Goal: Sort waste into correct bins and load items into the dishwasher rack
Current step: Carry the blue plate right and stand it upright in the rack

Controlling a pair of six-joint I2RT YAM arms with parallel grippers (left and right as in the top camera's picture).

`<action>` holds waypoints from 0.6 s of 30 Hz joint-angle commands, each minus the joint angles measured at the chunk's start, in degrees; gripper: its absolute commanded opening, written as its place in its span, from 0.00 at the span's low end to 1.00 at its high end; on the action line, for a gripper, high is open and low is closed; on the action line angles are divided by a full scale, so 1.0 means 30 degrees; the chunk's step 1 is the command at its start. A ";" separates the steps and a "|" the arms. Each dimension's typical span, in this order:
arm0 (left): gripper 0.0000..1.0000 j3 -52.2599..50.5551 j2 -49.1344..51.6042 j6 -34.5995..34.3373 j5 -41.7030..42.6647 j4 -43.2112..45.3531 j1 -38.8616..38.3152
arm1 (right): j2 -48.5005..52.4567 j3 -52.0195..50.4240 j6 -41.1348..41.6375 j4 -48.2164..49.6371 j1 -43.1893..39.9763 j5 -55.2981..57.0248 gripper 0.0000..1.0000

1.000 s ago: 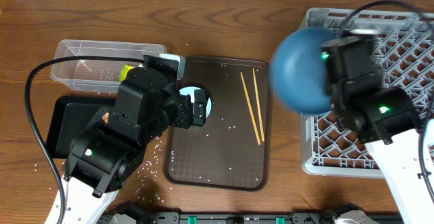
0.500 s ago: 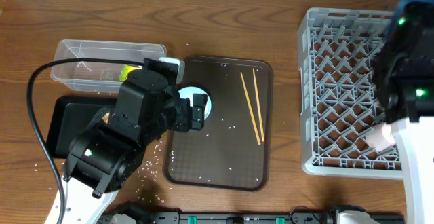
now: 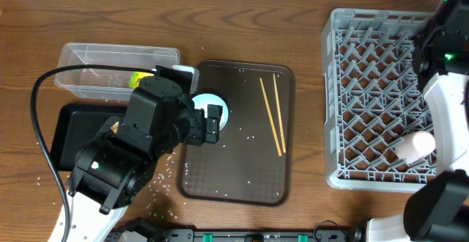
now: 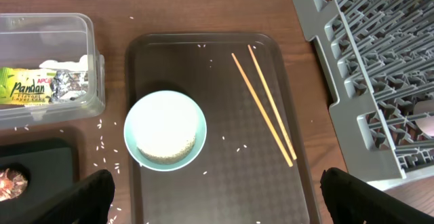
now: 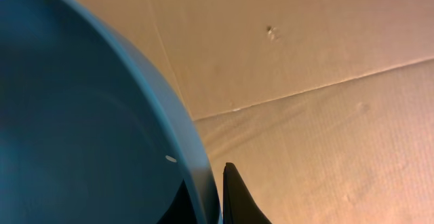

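- The right fingers (image 5: 234, 193) pinch the rim of the large blue dish (image 5: 81, 115). One dark finger shows on each side of the edge in the right wrist view.
- Judging by the right arm (image 3: 440, 48), the dish is held up beyond the right edge of the dishwasher rack (image 3: 374, 88).
- To load it well, I would bring the dish back over a bare row of the rack. I would tip it on edge so the rim slips between pegs, and only part the fingers once it leans steadily.
- It should stay clear of the pinkish cup (image 3: 414, 145), which already lies in the rack's near right corner.
- The left fingers (image 4: 91, 197) are spread wide and hold nothing. They hover left of the rack above the light-blue cup (image 4: 165, 130), which has rice in it.
- The chopsticks (image 4: 264, 105) lie between that cup and the rack, on the brown serving tray (image 4: 217, 54).
- Farthest from the rack, the wrapper (image 4: 37, 87) sits in the clear tub (image 4: 47, 30) and the brown food lump (image 4: 10, 180) lies in the black tray (image 4: 41, 163).
- Hidden or unclear:
  - The overhead view does not show the dish at all.
  - The wrist view cuts off most of the dish, so its tilt is uncertain.
  - How deep the grip reaches on the rim cannot be told.
  - The left arm covers part of the tabletop (image 3: 242, 0).
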 commanded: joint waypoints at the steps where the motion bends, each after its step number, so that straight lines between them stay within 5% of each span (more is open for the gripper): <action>1: 0.98 0.0415 -0.0102 0.0058 -0.0095 -0.0211 0.0007 | 0.0678 0.0131 -0.1574 0.0328 -0.0787 0.0087 0.01; 18: 0.98 0.0415 -0.0102 0.0058 -0.0095 -0.0561 0.0007 | 0.3818 0.0131 -0.3541 0.2805 -0.0874 -0.0430 0.02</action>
